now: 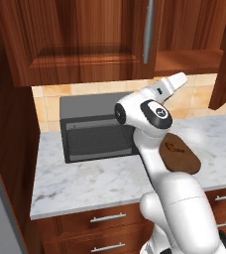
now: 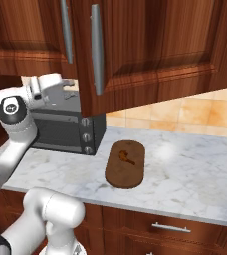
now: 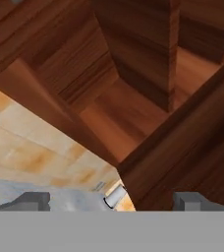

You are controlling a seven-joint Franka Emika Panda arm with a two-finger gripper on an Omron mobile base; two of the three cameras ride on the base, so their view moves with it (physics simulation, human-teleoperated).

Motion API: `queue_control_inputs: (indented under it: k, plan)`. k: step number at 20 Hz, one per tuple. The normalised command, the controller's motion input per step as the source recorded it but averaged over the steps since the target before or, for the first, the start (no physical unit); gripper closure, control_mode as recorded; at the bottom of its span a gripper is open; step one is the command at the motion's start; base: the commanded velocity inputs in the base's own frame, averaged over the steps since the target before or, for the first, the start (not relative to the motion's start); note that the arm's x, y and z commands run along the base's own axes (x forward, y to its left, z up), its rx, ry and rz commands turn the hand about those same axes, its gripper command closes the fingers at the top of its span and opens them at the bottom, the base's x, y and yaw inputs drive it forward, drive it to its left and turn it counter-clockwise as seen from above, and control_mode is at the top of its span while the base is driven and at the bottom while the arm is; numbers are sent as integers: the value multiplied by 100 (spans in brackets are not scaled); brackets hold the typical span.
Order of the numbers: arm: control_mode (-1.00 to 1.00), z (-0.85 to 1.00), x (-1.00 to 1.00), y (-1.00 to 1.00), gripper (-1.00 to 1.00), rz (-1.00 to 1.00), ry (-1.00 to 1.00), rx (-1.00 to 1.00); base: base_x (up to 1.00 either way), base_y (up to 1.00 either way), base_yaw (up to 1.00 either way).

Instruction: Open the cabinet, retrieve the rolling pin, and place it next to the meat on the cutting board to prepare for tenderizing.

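The cabinet [image 1: 80, 39] hangs above the counter, its right door swung out and a bare shelf showing behind it. The cutting board [image 2: 125, 164] lies flat on the marble, well below and to the right of the raised gripper [image 3: 111, 202], whose jaws stand wide apart and empty. A small whitish-grey cylinder peeks far off between the fingertips; its long axis is foreshortened. The meat [image 2: 127, 157] rests on the board.
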Motion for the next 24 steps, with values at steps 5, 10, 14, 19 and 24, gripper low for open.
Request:
queue_control_inputs:
  k: [5, 10, 14, 19, 24]
  plan:
    - [-100, 0, 0, -28, -100, -25, 2, 0, 0, 0, 0]
    - [-100, 0, -16, -34, -100, -23, 0, 0, 0, 0, 0]
    - [-100, 0, -41, -47, -100, -18, 0, 0, 0, 0, 0]
    - [-100, 0, -66, -50, -100, -16, -5, 0, 0, 0, 0]
    - [-100, 0, -79, -43, -100, -14, -10, 0, 0, 0, 0]
